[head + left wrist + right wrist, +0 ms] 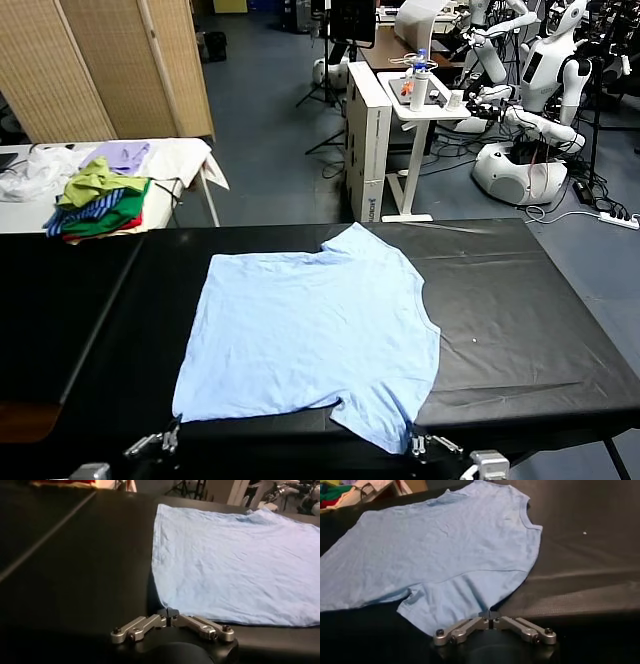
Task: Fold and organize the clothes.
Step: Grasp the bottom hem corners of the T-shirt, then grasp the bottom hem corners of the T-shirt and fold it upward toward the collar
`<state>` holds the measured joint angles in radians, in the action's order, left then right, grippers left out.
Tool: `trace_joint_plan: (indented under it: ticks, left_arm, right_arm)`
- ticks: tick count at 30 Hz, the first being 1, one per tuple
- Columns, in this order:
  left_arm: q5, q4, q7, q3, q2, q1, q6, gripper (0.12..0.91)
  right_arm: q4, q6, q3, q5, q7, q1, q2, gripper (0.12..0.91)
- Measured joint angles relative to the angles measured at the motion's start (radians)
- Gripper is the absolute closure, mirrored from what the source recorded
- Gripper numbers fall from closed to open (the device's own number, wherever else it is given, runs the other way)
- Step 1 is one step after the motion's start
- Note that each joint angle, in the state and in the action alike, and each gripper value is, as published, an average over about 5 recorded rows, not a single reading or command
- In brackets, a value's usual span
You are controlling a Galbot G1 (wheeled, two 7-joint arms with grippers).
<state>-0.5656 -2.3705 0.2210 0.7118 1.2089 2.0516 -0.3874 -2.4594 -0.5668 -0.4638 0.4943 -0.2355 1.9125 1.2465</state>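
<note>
Head view, nearest edge: left gripper (pixel 165 438) is pinching the near hem corner of the light-blue T-shirt (pixel 310 335); right gripper (pixel 425 443) is clamping the tip of the near sleeve. Both jaws are reading as clenched on cloth. Shirt is lying flat on the black table (pixel 520 320), running away from both grippers, hem to the left, collar to the right. Beyond, garment pile (pixel 100 200) is sitting on a side table. Likely next: folding the near edge away.
</note>
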Motion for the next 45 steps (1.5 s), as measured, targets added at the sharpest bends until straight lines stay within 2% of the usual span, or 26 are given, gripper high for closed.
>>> trace_joint_plan:
  ticks: [4,9,13,17,24,35,41,45]
  left_arm:
    - [0.024,-0.015,0.001,-0.003,0.016,0.013,0.021,0.884]
    - [0.060,0.000,0.001,-0.015,0.037,-0.011,0.077,0.884]
    - [0.092,0.035,0.006,-0.024,0.056,-0.061,0.122,0.884]
    - [0.116,0.079,-0.001,-0.037,0.066,-0.129,0.144,0.884]
    - [0.131,0.140,-0.026,-0.061,0.041,-0.230,0.155,0.884]
    - [0.134,0.223,-0.026,-0.087,-0.019,-0.384,0.162,0.884]
    - [0.139,0.273,-0.026,-0.113,-0.052,-0.456,0.164,0.884]
    - [0.139,0.305,-0.026,-0.127,-0.073,-0.492,0.163,0.884]
  right_arm:
    - [0.014,0.058,-0.036,0.051,0.028,-0.035,-0.023,0.886]
    - [0.063,0.111,-0.080,0.120,0.050,-0.109,-0.068,0.886]
    - [0.124,0.145,-0.080,0.148,0.065,-0.181,-0.100,0.886]
    - [0.192,0.162,-0.059,0.148,0.070,-0.250,-0.121,0.886]
    - [0.288,0.167,-0.018,0.144,0.067,-0.357,-0.149,0.886]
    - [0.393,0.163,0.083,0.125,0.038,-0.522,-0.183,0.886]
    - [0.445,0.144,0.140,0.096,0.021,-0.599,-0.186,0.886]
    - [0.478,0.152,0.167,0.069,0.027,-0.637,-0.181,0.886]
